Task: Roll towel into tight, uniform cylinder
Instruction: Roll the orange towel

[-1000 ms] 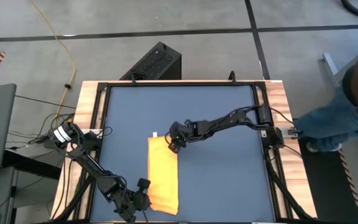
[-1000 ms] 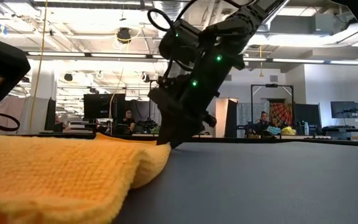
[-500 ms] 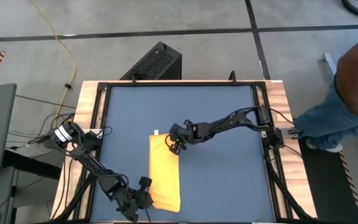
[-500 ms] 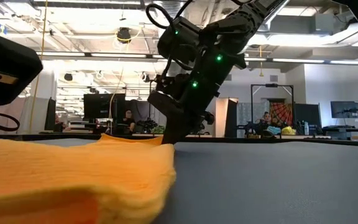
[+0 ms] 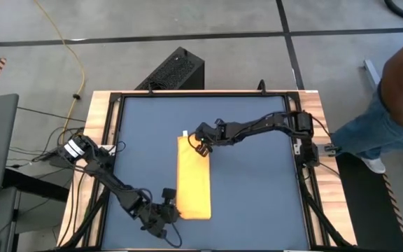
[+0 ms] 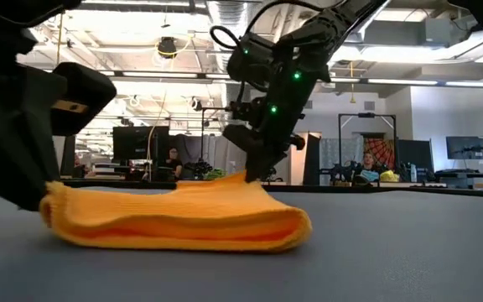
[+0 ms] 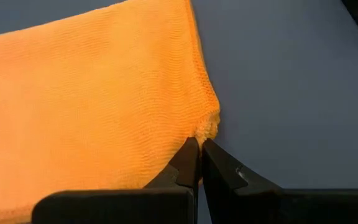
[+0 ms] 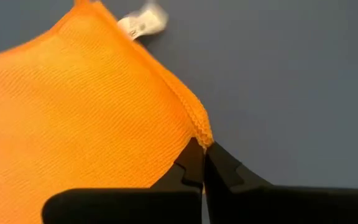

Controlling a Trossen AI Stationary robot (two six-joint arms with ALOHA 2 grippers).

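The yellow towel (image 5: 193, 176) lies folded in a long strip on the dark blue mat (image 5: 257, 196), running from near to far. Its white tag (image 5: 185, 133) sticks out at the far left corner. In the low view the towel (image 6: 183, 220) shows several stacked layers. My right gripper (image 5: 203, 148) is shut on the towel's far right corner. My left gripper (image 5: 170, 210) is shut at the near left corner, low over the mat. My left gripper pinches the towel's near left corner (image 7: 209, 126) between its two fingertips (image 7: 190, 155). It comes in low, slanting from the table's near left. That end of the towel lies on the mat. My right gripper pinches the far right corner's edge (image 8: 202, 133) between its two fingers (image 8: 191, 157), which slant down from the right. That corner (image 6: 246, 178) is raised into a small peak. The rest of the towel lies on the mat.
Black frame rails (image 5: 102, 119) border the mat on the left and right. A black box (image 5: 175, 70) stands beyond the far edge. A person (image 5: 397, 98) stands off the table's right side. Bare mat stretches to the right of the towel.
Both grippers have moved toward the table's far edge and a little to the right. The towel has slid along the mat with them, keeping its folded strip shape. Its far right corner now stands raised under my right gripper.
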